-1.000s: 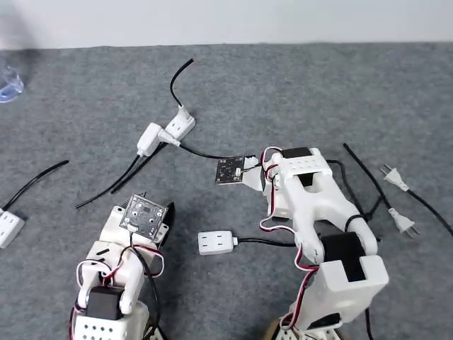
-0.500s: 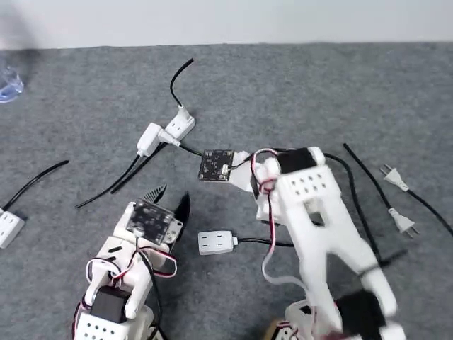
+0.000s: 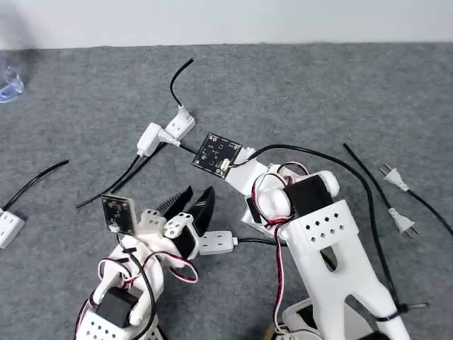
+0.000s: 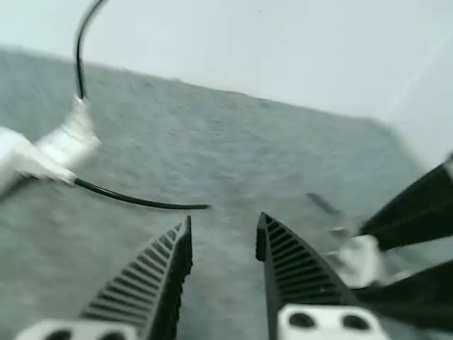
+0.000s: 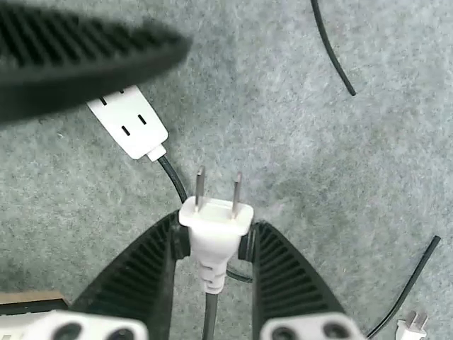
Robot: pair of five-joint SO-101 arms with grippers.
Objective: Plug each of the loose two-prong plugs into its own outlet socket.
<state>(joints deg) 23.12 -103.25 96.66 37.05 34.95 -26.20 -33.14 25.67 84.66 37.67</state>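
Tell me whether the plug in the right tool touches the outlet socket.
Apart. The right wrist view shows bare carpet between the prongs of the two-prong plug, held in the right tool, and the white outlet socket.

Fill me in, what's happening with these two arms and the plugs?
The right claw is shut on a white two-prong plug, held near the outlet socket but not yet inserted. The left claw hangs partly open right beside that socket. A loose plug and a second loose plug lie farther off on the right arm's side.
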